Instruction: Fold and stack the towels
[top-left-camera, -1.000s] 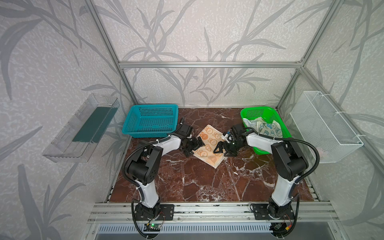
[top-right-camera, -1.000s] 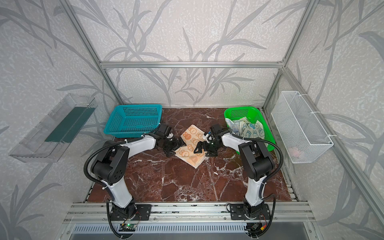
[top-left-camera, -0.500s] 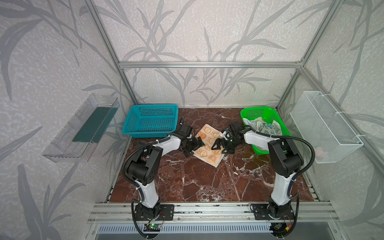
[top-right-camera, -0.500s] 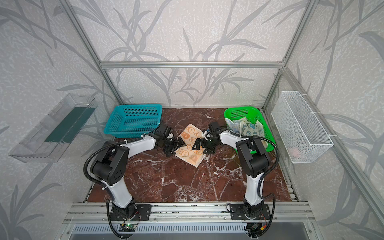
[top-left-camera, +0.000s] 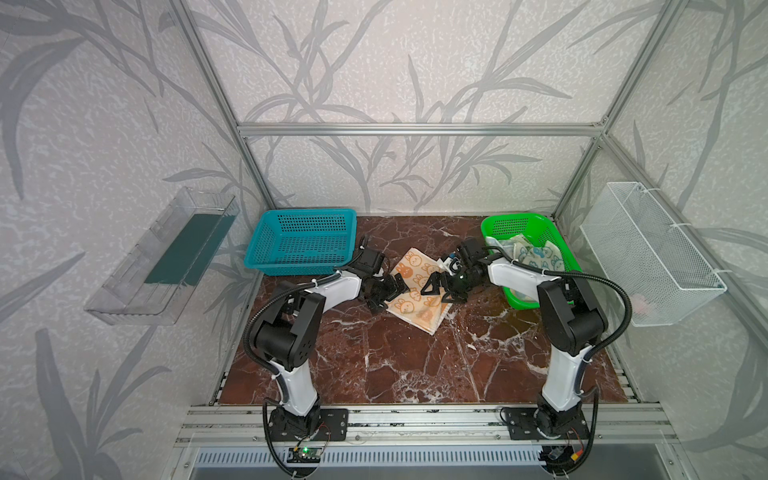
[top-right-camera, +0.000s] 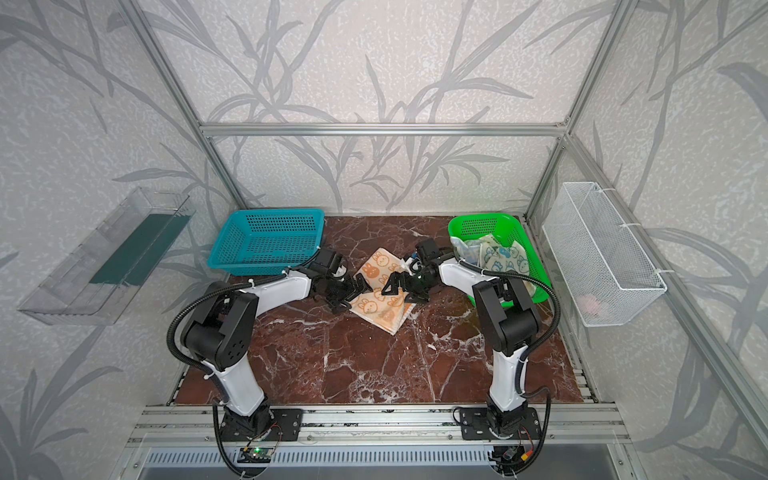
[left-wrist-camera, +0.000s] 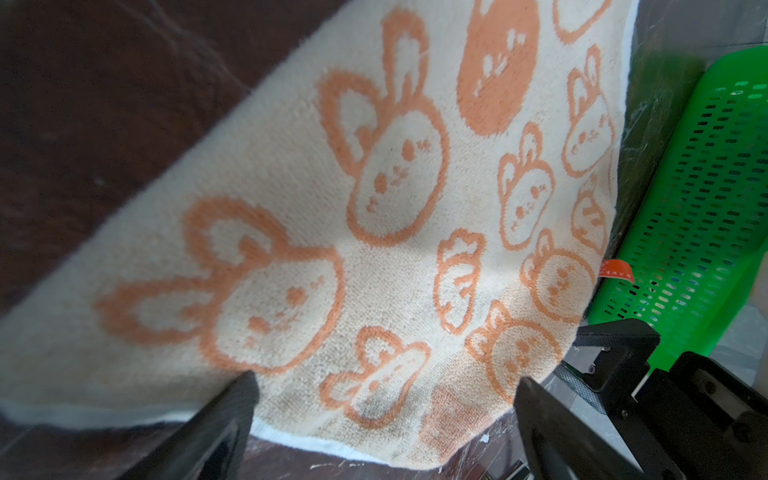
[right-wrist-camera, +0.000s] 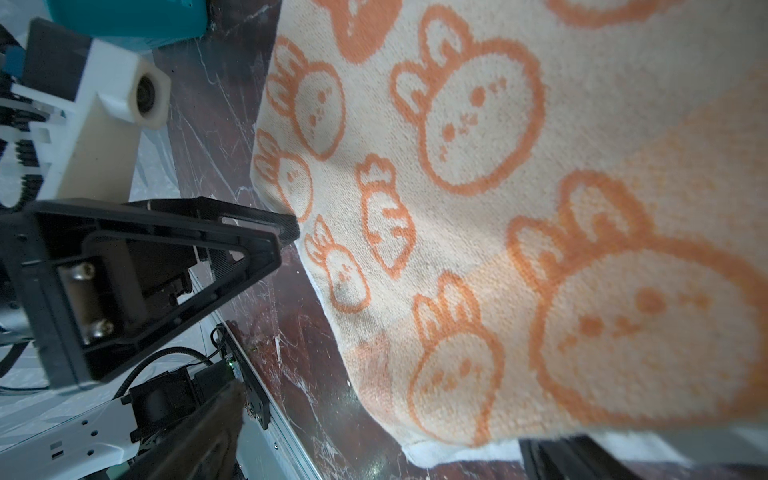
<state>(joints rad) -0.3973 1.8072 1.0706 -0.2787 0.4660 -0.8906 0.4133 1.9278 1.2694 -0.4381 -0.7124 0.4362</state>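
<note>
A: Step?
B: Fold, at the grasp stage, my read. Towel (top-left-camera: 417, 309) lies on the table (top-left-camera: 415, 365) near its middle, midway between the blue basket (top-left-camera: 309, 212) at the back left corner and the green basket (top-left-camera: 515, 216) at the back right corner. Nothing stacked yet.
A: Grippers?
B: Left gripper (top-left-camera: 388, 293) is low at the towel's left side, right gripper (top-left-camera: 436, 291) low at its right side. Both have jaws spread wide and hold nothing. In the left wrist view the fingers (left-wrist-camera: 224, 415) straddle the hem (left-wrist-camera: 104, 417). Can't tell if they touch it.
A: Already folded?
B: Looks doubled, with layered edges at the corner nearest the front edge. Can't count the layers.
A: Next move?
B: Likely pinch the cloth at each side, lift, and carry it across so the edges meet. Both arms need to move in step or it skews.
A: Materials?
B: Terry loop pile, cream with orange bunnies and carrots, white hem, small orange tag (left-wrist-camera: 617, 270) on one edge. Limp, so it will drape and sag. The table is glossy brown marble with white veins. It looks slick, so the cloth may slide under a push. Baskets are rigid perforated plastic. Fingers are hard, black and triangular.
A: Rest of the job?
B: Other towels (top-left-camera: 536, 257), cream and blue, sit crumpled in the green basket.
</note>
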